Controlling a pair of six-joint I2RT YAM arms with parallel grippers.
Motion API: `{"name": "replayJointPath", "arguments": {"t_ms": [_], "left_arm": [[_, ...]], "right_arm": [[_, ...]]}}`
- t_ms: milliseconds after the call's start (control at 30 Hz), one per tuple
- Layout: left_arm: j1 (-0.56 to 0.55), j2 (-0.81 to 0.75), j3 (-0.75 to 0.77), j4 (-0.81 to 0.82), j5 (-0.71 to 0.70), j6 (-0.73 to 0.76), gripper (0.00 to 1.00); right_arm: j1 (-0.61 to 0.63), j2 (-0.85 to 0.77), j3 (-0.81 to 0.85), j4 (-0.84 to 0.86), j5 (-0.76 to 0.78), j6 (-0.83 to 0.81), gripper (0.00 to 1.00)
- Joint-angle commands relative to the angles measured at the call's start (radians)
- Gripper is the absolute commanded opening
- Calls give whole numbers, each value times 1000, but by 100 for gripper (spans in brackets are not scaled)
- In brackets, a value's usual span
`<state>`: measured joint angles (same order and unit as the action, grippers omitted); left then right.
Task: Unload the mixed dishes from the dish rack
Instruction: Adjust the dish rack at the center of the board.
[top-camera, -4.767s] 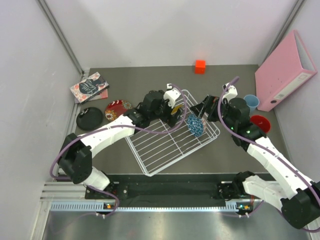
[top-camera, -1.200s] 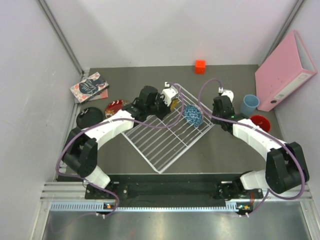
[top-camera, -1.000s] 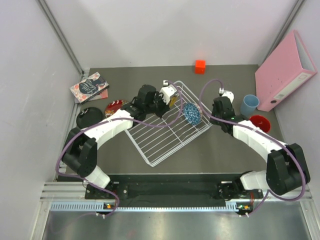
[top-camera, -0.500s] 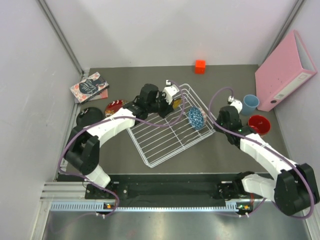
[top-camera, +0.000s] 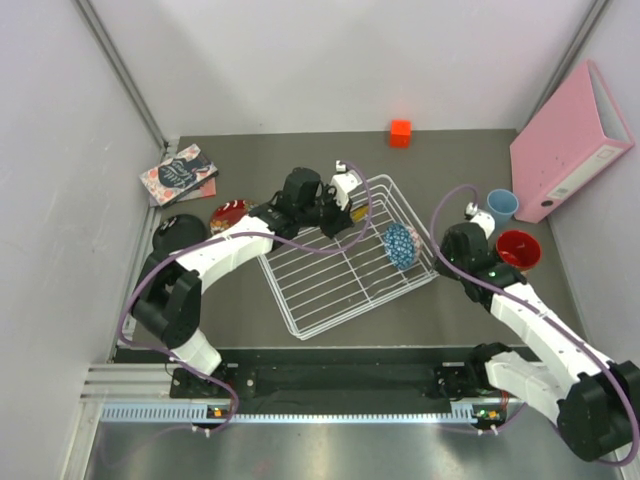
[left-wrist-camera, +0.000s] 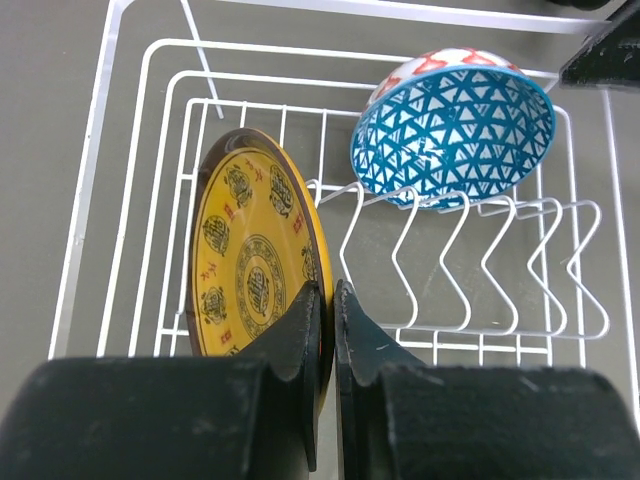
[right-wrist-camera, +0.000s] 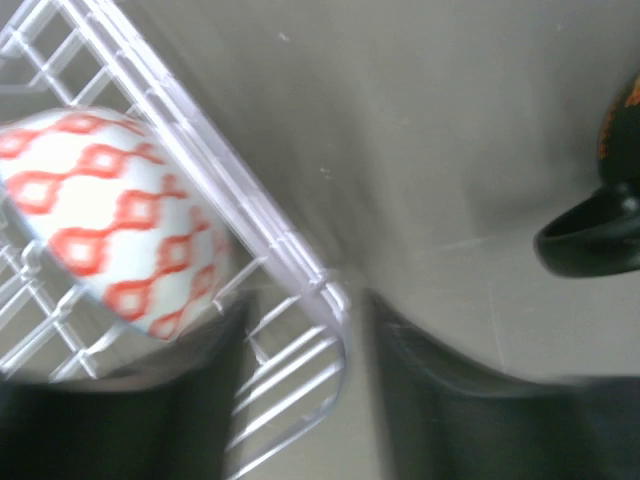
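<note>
Yellow plate (left-wrist-camera: 250, 280) pinched in dish rack (top-camera: 330, 285)
Left gripper (left-wrist-camera: 325, 290) clamps its rim; right gripper (right-wrist-camera: 305, 320), fingers spread, straddles the rack corner beside the bowl (left-wrist-camera: 452, 130).

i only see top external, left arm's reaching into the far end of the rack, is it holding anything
Observer: Yes. The left wrist view shows the left fingers pinched on the rim of the yellow plate, which stands on edge in the dish rack.
Operator: ok and is the right one on the bowl
Observer: No. The right wrist view is blurred, but the right fingers are spread apart with only the rack's corner between them. The bowl sits ahead of them, ungripped.
Operator: what's propping the bowl up
Observer: In the left wrist view it leans on the zigzag wire divider, apart from the plate.
</note>
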<state>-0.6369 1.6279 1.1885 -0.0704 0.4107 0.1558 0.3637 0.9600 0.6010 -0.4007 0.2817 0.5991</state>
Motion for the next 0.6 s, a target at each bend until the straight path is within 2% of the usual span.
{"name": "replayJointPath", "arguments": {"t_ms": [0,67,167,567], "left_arm": [[-6,-37,71,34,-21,-48,0],[-6,-36,98,11,-23,-47,0],[-6,-45,111,3,-32,-39,0],[-4,-114,178,-12,-38,-25,0]], "right_arm": [[1,-84,63,16,-56,-18,66],[1,-86,111,-10,-59,-28,88],[3,-79,161,-41,-56,-47,100],[1,-96,278,-38,-140,-32,100]]}}
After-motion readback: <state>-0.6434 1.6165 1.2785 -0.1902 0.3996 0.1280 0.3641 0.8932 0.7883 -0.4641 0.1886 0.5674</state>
